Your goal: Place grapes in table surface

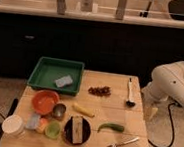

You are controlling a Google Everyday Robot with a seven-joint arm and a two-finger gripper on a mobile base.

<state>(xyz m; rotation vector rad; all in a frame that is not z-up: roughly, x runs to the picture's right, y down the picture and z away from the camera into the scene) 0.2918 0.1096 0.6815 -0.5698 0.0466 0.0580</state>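
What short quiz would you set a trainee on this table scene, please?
1. True or false: the grapes lie inside the green tray.
2. Which item lies nearest the fork? A) green pepper B) orange bowl C) white cup
3. Fill in: as the camera sees it, the gripper hangs by the table surface's ___ edge.

Key: 1 false, they lie on the bare table surface; 2 A; 3 right.

White arm (174,82) of smooth bulbous segments, pale tapered hand (151,112) beside the right edge of the table surface (116,105)
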